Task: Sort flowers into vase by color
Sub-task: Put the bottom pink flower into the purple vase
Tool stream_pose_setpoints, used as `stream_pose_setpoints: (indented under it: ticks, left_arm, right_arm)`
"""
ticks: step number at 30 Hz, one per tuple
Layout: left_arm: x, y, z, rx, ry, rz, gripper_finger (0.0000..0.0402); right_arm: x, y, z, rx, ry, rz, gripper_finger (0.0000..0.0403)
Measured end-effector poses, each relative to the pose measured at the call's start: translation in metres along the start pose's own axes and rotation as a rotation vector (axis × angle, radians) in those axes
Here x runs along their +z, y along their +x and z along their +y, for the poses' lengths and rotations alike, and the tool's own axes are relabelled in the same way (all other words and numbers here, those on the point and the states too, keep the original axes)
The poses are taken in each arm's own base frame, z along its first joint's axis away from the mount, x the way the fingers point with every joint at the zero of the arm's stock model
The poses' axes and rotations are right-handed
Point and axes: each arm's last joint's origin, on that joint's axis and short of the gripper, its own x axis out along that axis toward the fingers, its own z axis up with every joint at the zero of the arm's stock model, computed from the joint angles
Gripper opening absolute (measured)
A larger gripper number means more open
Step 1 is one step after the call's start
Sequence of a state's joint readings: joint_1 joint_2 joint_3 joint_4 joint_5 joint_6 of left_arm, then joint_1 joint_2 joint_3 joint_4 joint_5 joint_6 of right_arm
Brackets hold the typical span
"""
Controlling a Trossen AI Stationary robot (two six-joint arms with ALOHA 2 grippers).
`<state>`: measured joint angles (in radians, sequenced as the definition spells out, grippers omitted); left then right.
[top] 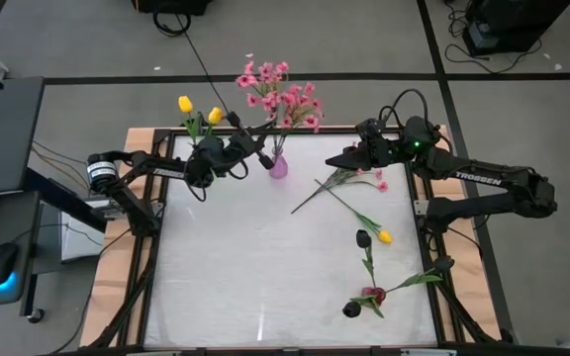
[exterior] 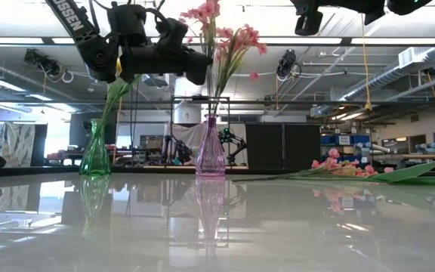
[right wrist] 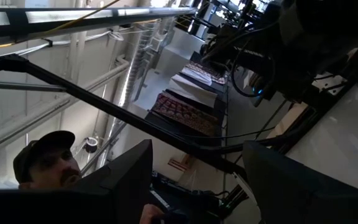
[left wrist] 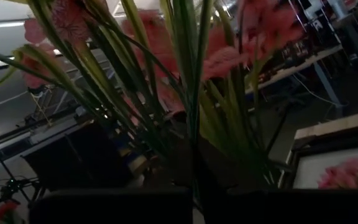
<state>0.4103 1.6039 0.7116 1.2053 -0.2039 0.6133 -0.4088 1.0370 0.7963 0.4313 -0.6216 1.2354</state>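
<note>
Pink flowers (top: 283, 94) stood in the purple vase (top: 278, 166).
Left gripper (top: 263, 158) was closed on pink flower stems; right gripper (top: 336, 161) hung open over loose stems (top: 349, 179).

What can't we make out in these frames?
- Left tool: fingertips hidden among the pink flowers from above; left wrist view is filled with blurred stems.
- Right tool: cropped by the top edge in the low view.
- Green vase: hidden under the left arm from above.
- Dark tulips: out of the low view.
</note>
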Motion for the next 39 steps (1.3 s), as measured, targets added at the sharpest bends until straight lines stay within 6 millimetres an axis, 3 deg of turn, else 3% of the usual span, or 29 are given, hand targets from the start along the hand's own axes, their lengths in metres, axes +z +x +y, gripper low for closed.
stream_pose_setpoints:
  ticks: [39]
  left_arm:
    - [-0.013, -0.003, -0.015, -0.110, -0.159, 0.166, 0.0009]
  right_arm:
    - [0.000, 0.000, 0.000, 0.000, 0.000, 0.000, 0.0258]
